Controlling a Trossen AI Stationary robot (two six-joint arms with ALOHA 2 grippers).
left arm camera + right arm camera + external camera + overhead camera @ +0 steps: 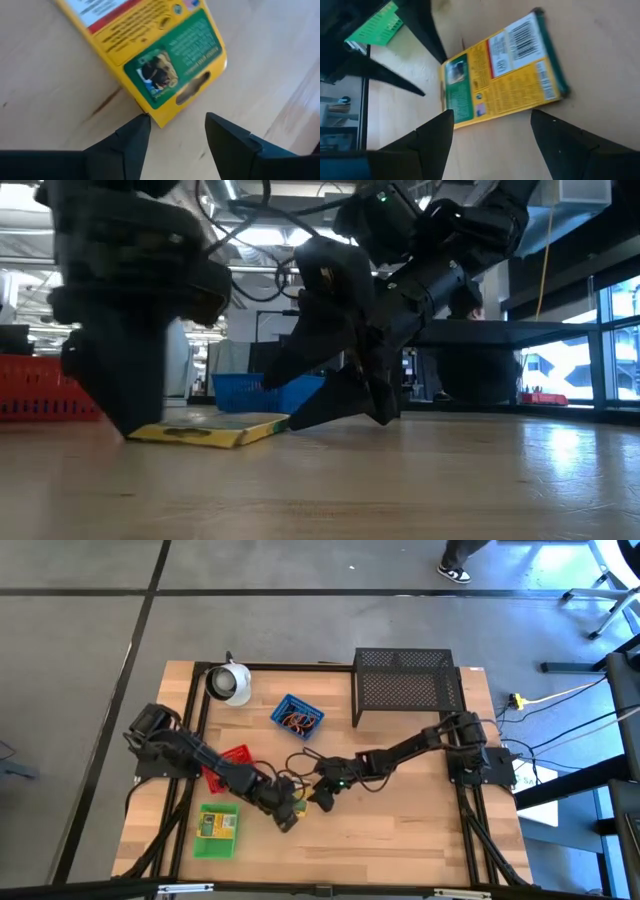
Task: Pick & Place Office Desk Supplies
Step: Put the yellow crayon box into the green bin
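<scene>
The step in hand appears to be the handling of one yellow box (500, 75), which lies flat on the table (400, 830) near its middle, between the two end effectors. The left end effector (177, 137) stands released, fingers spread, its tips just short of one end of the box; nothing is held. The right end effector (492, 135) is likewise released and empty, its fingers spread alongside one long edge of the box. In the low view both are down at table level, close on either side of the box.

Judgement: the box is not yet gripped by either arm. The next move calls for one end effector to straddle the box across a narrow dimension and clench. The box lies flat, so a finger must get down beside or under an edge; a slip or push along the table is the likely fault.

Surroundings: a green tray (217, 830) carrying a second box sits near the front left; a red tray (232, 762) lies partly under the left arm; a blue tray (297, 717) with loops stands further back. A white round object (230, 683) and a black mesh rack (405, 685) occupy the rear.

Obstruction: the two arms crowd the same spot, so collision between them is the main risk. Loose black cables (300, 758) lie just behind the work area.
</scene>
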